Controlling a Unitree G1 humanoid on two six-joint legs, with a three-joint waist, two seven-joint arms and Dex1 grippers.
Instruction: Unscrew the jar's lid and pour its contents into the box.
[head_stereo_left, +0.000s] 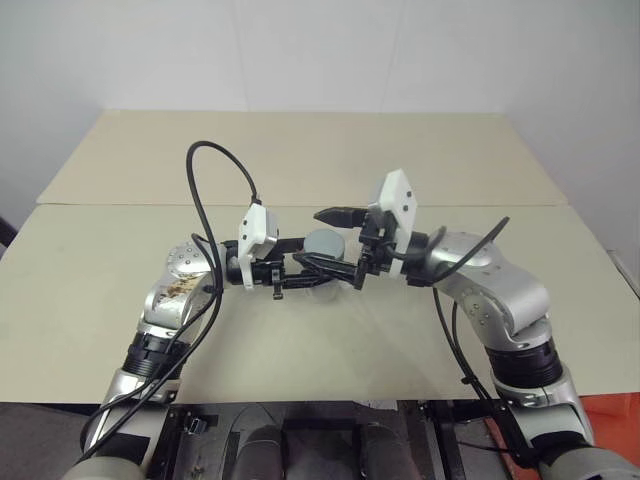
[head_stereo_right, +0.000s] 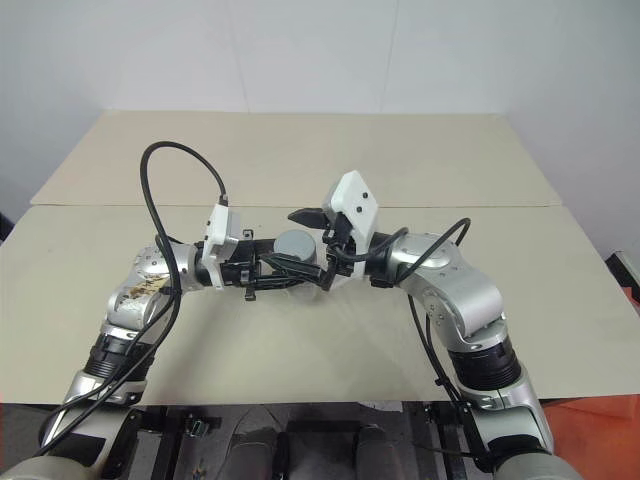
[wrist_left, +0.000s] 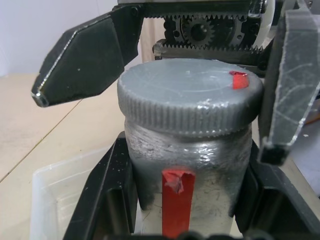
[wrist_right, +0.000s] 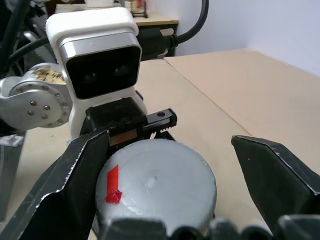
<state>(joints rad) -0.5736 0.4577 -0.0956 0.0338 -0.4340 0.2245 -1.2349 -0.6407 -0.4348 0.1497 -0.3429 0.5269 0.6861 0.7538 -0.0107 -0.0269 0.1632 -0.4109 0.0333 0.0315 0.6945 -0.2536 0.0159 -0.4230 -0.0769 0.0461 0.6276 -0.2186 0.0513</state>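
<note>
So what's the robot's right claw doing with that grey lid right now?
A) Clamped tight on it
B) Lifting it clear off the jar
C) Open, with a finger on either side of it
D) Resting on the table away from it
C: the right claw stands open around the lid, which sits on the jar held in the left claw.

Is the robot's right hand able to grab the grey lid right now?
Probably yes. The right gripper stands open with a finger on each side of the lid, nothing between them. The left gripper holds the jar lower down, leaving the lid free.
</note>
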